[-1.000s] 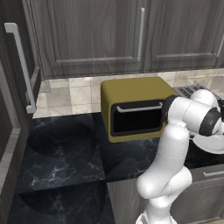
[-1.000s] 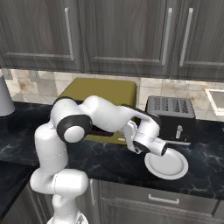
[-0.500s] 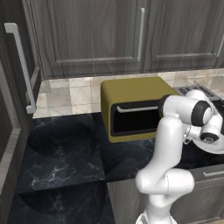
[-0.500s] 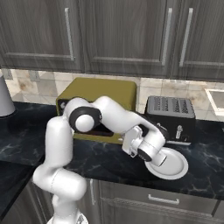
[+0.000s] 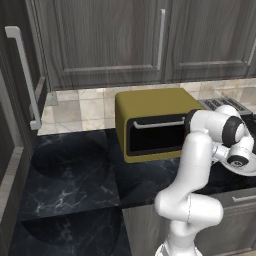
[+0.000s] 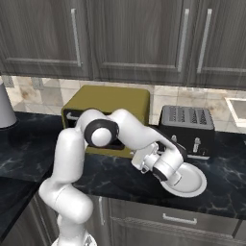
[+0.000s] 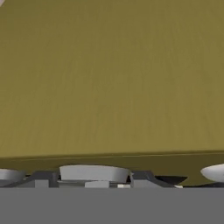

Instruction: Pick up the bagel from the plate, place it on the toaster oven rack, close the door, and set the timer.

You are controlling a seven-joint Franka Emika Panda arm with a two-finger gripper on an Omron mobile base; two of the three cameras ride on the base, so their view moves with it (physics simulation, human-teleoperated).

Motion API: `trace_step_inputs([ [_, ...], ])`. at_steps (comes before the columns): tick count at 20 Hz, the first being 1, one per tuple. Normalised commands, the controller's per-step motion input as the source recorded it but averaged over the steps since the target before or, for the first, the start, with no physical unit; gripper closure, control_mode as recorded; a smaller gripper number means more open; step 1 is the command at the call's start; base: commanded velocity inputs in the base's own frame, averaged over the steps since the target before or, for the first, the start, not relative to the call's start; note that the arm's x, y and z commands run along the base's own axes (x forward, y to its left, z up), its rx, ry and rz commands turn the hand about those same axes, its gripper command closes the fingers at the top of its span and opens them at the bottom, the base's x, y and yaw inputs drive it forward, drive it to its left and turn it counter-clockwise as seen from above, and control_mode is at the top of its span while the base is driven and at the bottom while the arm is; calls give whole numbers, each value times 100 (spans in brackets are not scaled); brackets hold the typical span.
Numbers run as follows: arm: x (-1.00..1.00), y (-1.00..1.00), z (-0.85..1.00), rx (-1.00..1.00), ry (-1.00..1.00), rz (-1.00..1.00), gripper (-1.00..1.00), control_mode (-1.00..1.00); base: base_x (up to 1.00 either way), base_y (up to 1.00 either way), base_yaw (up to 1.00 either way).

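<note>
— Where is the gripper (image 6: 174, 177)?

— Just left of the plate (image 6: 194, 185), at the end of the white arm (image 6: 126, 130) that reaches across from the left in the right base view. The hand points away from the plate, toward the toaster oven.

— Are its jaws apart or together?

— I cannot tell. The wrist covers them in both base views, and the hand view gives me only two dark finger tips (image 7: 43, 177) at the bottom edge with something pale and rounded between them, too little to judge.

— And the bagel?

— I cannot make it out; the wrist hides the plate's left part, and the rest looks empty.

— What does the hand view face?

— A broad mustard-yellow surface, the side of the toaster oven (image 7: 109, 78), very close.

— Where does the plate sit?

— On the black marble counter (image 6: 120, 173), near its front edge, just in front of the black slot toaster (image 6: 187, 127).

— And the toaster oven?

— To the left of the toaster, against the tiled wall (image 5: 75, 107). In the left base view its dark glass door (image 5: 152, 137) stands upright and shut, the silver handle (image 5: 157, 125) along its top edge. Grey cabinets (image 5: 125, 40) hang above.
</note>
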Motion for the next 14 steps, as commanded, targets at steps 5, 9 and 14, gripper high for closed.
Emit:
trace_step_inputs([
  [5,0,0,3,0,0,0,100,-100,0,0,0],
  [9,-7,1,10,-6,0,-5,100,-100,0,0,0],
  [14,-21,7,17,-7,2,-14,100,-100,0,0,0],
])
